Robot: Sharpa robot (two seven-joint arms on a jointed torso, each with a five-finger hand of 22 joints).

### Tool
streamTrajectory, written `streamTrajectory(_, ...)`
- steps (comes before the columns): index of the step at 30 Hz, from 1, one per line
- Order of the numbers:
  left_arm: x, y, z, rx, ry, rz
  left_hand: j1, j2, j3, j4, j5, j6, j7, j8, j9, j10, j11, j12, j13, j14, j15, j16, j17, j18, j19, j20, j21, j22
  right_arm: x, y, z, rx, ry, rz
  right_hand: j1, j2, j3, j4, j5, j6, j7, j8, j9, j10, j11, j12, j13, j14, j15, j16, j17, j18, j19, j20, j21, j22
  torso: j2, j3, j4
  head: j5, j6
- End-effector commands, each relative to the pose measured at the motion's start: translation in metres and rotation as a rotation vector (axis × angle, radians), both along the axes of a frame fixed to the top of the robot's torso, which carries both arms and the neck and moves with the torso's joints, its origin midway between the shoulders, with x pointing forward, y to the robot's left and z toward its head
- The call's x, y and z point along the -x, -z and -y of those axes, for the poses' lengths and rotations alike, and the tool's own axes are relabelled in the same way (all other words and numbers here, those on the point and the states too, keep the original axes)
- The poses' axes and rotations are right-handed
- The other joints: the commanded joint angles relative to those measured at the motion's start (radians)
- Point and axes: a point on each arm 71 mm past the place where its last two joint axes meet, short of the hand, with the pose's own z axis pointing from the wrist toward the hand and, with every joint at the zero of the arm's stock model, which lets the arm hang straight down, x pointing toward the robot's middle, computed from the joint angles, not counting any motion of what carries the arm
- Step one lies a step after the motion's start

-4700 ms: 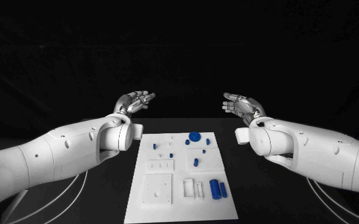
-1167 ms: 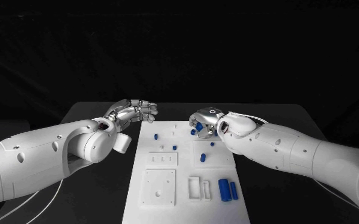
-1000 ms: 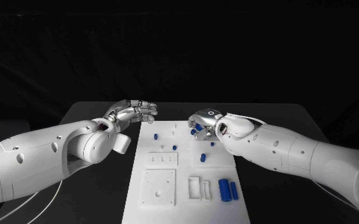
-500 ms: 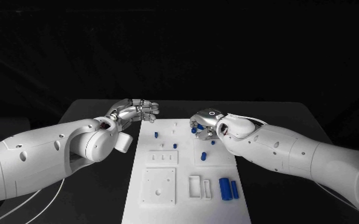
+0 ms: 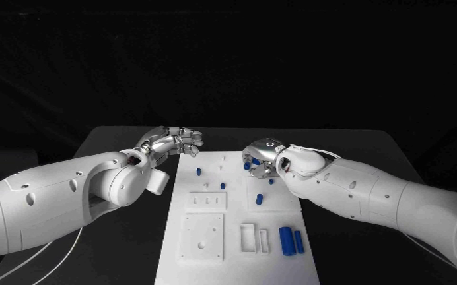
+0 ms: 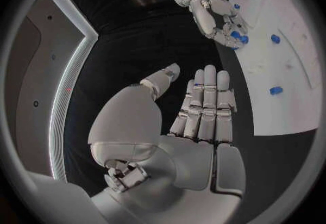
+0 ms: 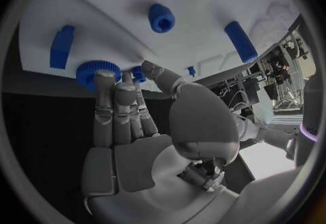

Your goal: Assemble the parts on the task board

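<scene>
Right hand [image 5: 259, 159] is positioned over the far right part of the task board [image 5: 238, 245], with its fingers curled side by side and their tips at the blue toothed disc [image 7: 94, 72] that sits near the board's far edge. In the right wrist view the fingertips [image 7: 103, 78] are seen touching the rim of the disc, while the thumb is held apart from them; nothing is clasped, and the hand is partly closed rather than spread. Left hand [image 5: 174, 141] is held above the black worktop [image 5: 371, 146] just beside the board's far left corner, clear of the board. In the left wrist view its fingers [image 6: 207, 99] are straight and together with the thumb set apart, and no part is held.

The task board is laid lengthwise in the middle of the worktop, its near end toward the robot. Bare worktop is visible on both long sides of the board and beyond its far edge. Two blue cylinders [image 5: 288, 240] are lying side by side at the near right of the board, well apart from both hands. A small blue peg [image 5: 258, 199] is located in the middle of the board, near the right arm. Smaller blue pieces [image 5: 199, 173] are placed toward the far left, near the left hand.
</scene>
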Motion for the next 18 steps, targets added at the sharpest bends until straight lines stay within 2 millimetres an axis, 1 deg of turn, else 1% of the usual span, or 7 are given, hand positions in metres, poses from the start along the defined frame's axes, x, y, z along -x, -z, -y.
streamTrajectory(1, 0.0003, -0.0022, 0.0021, 0.004, 0.018, 0.011, -0.011, -0.001, -0.001, -0.005, -0.007, 0.005, 0.002, -0.004, 0.001, -0.007, 0.001, -0.006, 0.001, -0.007, 0.002, 0.004, 0.001, 0.014, -0.008, 0.000, 0.004, 0.022, 0.0018, 0.0040, -0.0027, 0.024, -0.010, -0.011, -0.007, -0.002, 0.007, 0.000, -0.008, 0.010, 0.001, 0.004, 0.001, 0.011, -0.002, 0.001, 0.001, 0.000, -0.006, 0.008, -0.004, 0.059, 0.045, -0.038, -0.005, 0.002, 0.003, -0.0001, -0.0010, 0.001, 0.001)
streamTrajectory(13, 0.0002, -0.0024, 0.0036, 0.003, 0.022, 0.012, -0.011, -0.002, 0.000, -0.006, -0.007, 0.005, 0.001, -0.004, 0.002, -0.006, 0.001, -0.007, 0.001, -0.007, 0.002, 0.004, 0.001, 0.015, -0.008, 0.000, 0.004, 0.022, 0.0017, 0.0041, -0.0083, 0.031, -0.006, -0.010, -0.022, -0.005, 0.005, 0.002, -0.013, 0.013, 0.004, 0.001, 0.000, 0.016, -0.003, -0.002, 0.001, 0.000, -0.007, 0.012, -0.012, 0.059, 0.047, -0.036, -0.004, 0.005, 0.007, -0.0014, -0.0018, 0.001, 0.004)
streamTrajectory(16, 0.0003, -0.0025, 0.0035, 0.002, 0.022, 0.012, -0.012, -0.002, 0.000, -0.007, -0.007, 0.006, 0.001, -0.004, 0.002, -0.006, 0.001, -0.007, 0.001, -0.007, 0.002, 0.004, 0.001, 0.015, -0.008, 0.000, 0.004, 0.022, 0.0017, 0.0043, -0.0089, 0.035, -0.005, -0.011, -0.024, -0.003, 0.006, 0.002, -0.015, 0.017, 0.003, 0.002, 0.001, 0.021, -0.004, -0.001, 0.002, 0.000, -0.008, 0.013, -0.015, 0.059, 0.047, -0.036, -0.004, 0.005, 0.007, -0.0017, -0.0017, 0.002, 0.003)
streamTrajectory(18, 0.0002, -0.0027, 0.0033, 0.001, 0.022, 0.012, -0.012, -0.002, 0.000, -0.007, -0.007, 0.006, 0.001, -0.004, 0.002, -0.006, 0.001, -0.007, 0.001, -0.007, 0.002, 0.004, 0.001, 0.015, -0.008, 0.000, 0.004, 0.022, 0.0016, 0.0044, -0.0093, 0.035, -0.005, -0.010, -0.025, -0.001, 0.009, 0.002, -0.019, 0.023, 0.003, 0.003, 0.001, 0.028, -0.006, 0.000, 0.003, 0.000, -0.010, 0.015, -0.018, 0.059, 0.048, -0.037, -0.004, 0.006, 0.008, -0.0014, -0.0028, 0.002, 0.004)
